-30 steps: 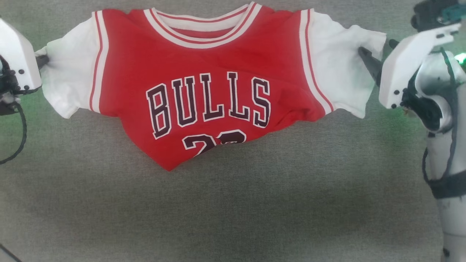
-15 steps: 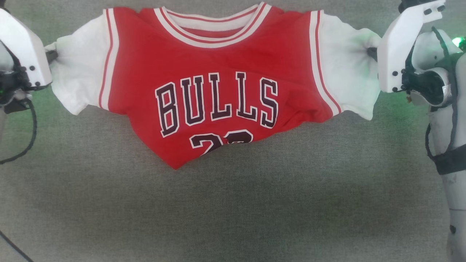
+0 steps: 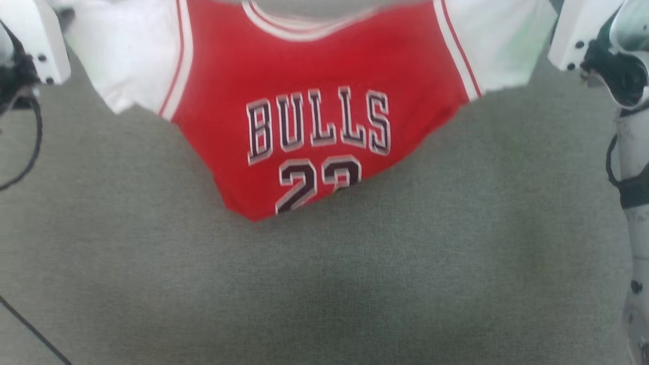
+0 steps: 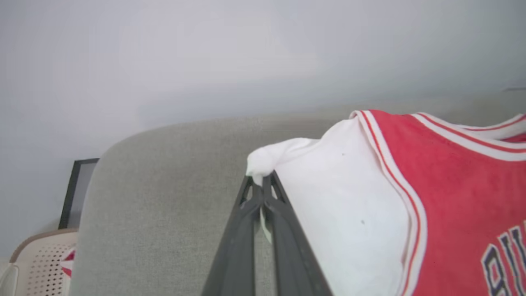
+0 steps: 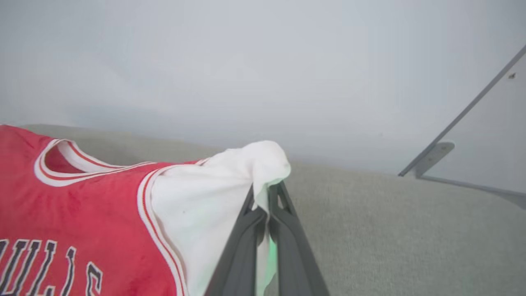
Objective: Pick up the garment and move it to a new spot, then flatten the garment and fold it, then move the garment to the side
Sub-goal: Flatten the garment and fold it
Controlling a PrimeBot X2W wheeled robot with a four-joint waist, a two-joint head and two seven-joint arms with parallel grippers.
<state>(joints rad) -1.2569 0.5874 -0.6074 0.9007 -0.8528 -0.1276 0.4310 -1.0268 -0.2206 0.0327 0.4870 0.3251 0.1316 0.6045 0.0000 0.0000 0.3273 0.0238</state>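
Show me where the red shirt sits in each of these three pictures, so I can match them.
Head view: the red shirt hangs across the top, centre.
Left wrist view: the red shirt is on the right side.
Right wrist view: the red shirt is at the lower left.
Shared landmark: the BULLS lettering.

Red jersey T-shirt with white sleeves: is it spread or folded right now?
Spread, not folded: the red jersey T-shirt is stretched between the left gripper and right gripper, each shut on a white sleeve tip.
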